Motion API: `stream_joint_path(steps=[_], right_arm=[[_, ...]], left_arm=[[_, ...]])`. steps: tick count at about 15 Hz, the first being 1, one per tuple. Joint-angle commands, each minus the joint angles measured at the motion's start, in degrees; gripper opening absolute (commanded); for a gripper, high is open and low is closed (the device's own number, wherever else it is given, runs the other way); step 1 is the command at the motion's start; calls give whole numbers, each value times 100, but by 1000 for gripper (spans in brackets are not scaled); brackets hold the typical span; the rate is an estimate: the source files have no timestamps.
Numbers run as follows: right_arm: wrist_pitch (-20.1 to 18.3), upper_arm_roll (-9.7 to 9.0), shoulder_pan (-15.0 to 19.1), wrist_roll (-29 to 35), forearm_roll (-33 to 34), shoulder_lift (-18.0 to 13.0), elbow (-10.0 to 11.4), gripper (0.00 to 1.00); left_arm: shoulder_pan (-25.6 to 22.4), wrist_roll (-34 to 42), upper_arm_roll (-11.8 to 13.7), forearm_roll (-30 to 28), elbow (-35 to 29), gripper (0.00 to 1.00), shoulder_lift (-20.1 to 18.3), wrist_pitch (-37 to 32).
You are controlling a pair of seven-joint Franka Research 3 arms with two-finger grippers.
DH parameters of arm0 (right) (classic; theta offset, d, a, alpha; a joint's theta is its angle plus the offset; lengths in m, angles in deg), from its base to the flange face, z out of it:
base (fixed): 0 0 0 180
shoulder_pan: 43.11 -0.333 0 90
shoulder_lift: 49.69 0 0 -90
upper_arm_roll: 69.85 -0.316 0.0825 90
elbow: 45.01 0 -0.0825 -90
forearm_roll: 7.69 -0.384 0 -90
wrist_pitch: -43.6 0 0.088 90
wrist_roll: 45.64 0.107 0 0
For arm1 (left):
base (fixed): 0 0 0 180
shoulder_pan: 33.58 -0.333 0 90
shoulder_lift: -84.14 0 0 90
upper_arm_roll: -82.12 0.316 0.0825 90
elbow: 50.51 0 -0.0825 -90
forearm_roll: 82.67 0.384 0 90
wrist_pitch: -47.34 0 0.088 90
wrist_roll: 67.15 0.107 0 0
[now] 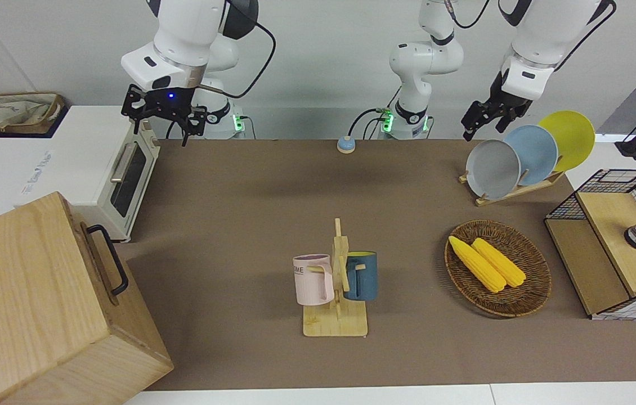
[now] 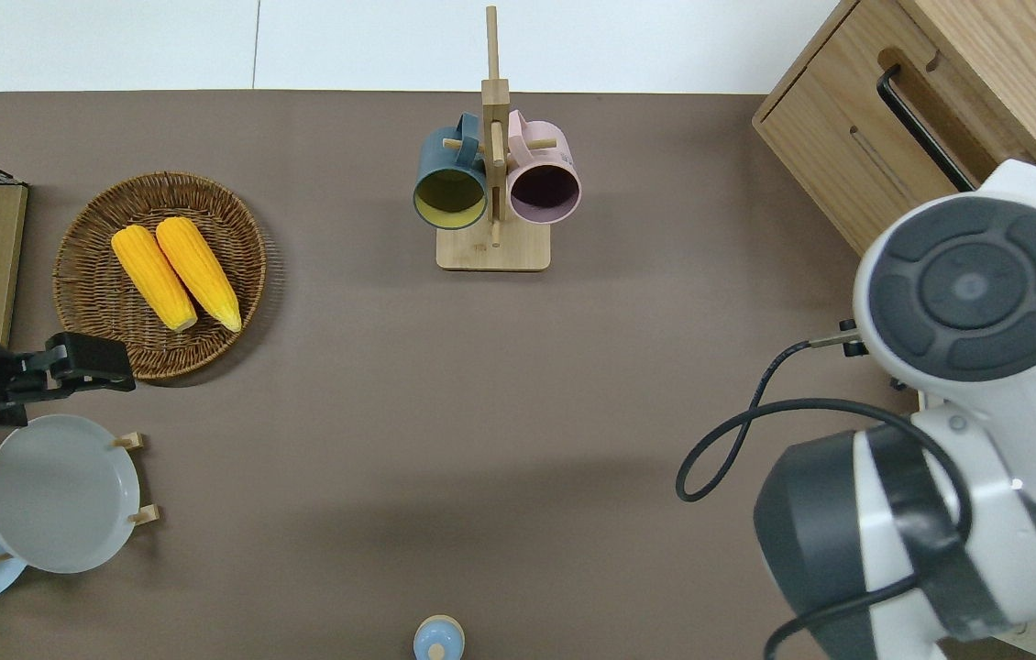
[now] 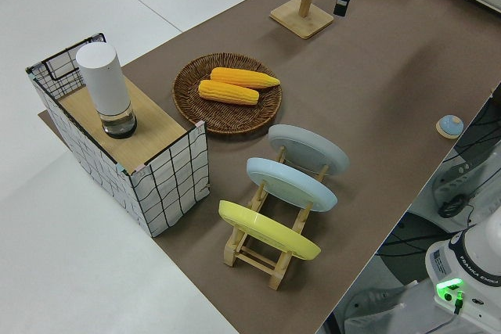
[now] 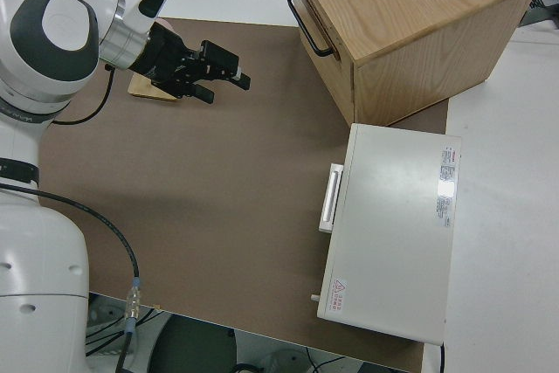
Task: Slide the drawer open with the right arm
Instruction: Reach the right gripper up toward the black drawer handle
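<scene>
The drawer (image 1: 105, 264) is the upper front of the pale wooden cabinet (image 1: 19, 298) at the right arm's end of the table. It looks shut, and its black bar handle (image 1: 110, 257) is free. The drawer also shows in the overhead view (image 2: 857, 147) and the right side view (image 4: 316, 31). My right gripper (image 1: 163, 132), with the blue light on its wrist, is open and empty. It hangs over the brown mat beside the toaster oven (image 1: 126, 171), well apart from the handle. It shows in the right side view (image 4: 229, 89), and my own arm hides it in the overhead view. My left arm is parked.
A wooden mug rack (image 1: 336, 281) with a pink and a blue mug stands mid-table. A wicker basket (image 1: 520, 298) with two corn cobs, a plate rack (image 1: 520, 157) and a wire-mesh box (image 1: 610, 247) are at the left arm's end. A small blue knob (image 1: 345, 145) lies near the robots.
</scene>
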Motion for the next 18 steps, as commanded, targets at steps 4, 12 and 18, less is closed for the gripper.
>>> stream_joint_path(steps=[4, 12, 18], right_arm=[[-10, -358, -5, 113, 1432, 185, 203, 992], [639, -464, -5, -273, 3015, 677, 264, 992], [1053, -464, 4, -397, 4035, 1143, 299, 992]], left_arm=[[1, 42, 24, -5, 21, 993, -47, -97], [1, 42, 24, -5, 21, 993, -47, -89], [1, 42, 24, -5, 21, 993, -47, -89]])
